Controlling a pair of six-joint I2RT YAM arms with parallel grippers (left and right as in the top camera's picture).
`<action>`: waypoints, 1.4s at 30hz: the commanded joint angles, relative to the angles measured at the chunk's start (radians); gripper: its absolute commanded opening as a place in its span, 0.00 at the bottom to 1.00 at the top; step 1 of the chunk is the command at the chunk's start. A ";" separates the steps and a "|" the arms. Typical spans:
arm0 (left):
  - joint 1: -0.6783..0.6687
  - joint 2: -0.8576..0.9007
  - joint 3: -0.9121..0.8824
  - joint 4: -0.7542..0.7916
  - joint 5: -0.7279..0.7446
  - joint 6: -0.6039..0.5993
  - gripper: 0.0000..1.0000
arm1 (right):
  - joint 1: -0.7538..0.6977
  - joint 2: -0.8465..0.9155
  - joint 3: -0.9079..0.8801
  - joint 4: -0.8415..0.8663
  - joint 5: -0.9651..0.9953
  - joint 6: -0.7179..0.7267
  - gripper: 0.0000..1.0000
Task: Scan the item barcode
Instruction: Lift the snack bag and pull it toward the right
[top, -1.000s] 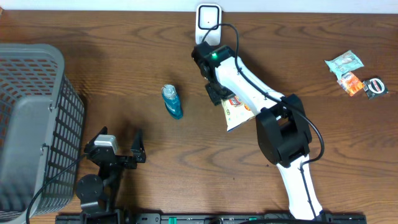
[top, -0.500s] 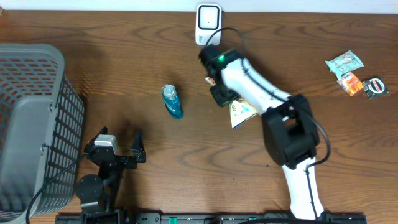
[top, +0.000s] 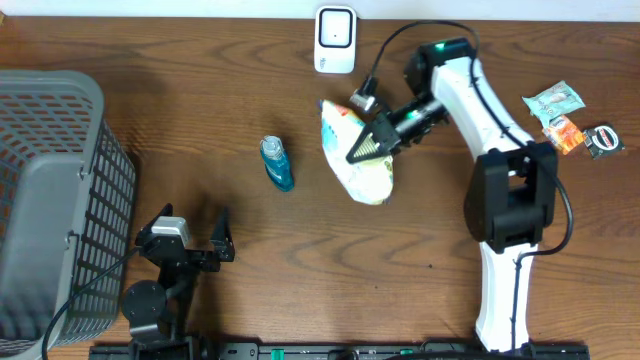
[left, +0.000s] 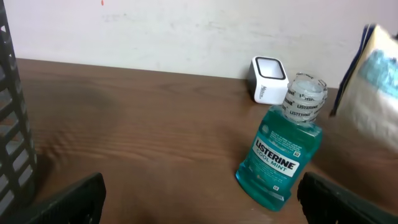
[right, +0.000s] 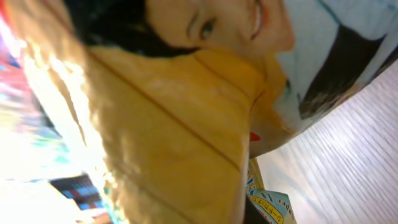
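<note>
Bag of white and yellow printed plastic (top: 370, 182) is held up over the brown wooden desk (top: 250, 90) just below the white box scanner (top: 334, 38). The right pincer (top: 353, 156) is clamped tight on its upper face. Left pincer (top: 190, 245) gapes wide, empty.

Right pincer (top: 352, 157) shut, packet (top: 365, 181) apparently lifted.

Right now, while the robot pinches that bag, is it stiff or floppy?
Probably floppy: the bag looks crumpled and bulges around the right fingers pinching it. It is likely light for its size, since it looks puffy like a snack bag. Its glossy skin, catching glare in the right wrist view, may be slippery.
</note>
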 joint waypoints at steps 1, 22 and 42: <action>-0.002 -0.005 -0.018 -0.028 0.016 0.009 0.98 | -0.014 0.010 0.003 -0.006 -0.174 -0.090 0.01; -0.002 -0.005 -0.018 -0.028 0.016 0.009 0.98 | -0.067 0.010 0.003 -0.006 -0.328 1.096 0.01; -0.002 -0.005 -0.018 -0.028 0.016 0.009 0.98 | -0.087 0.008 0.008 0.148 0.243 1.033 0.01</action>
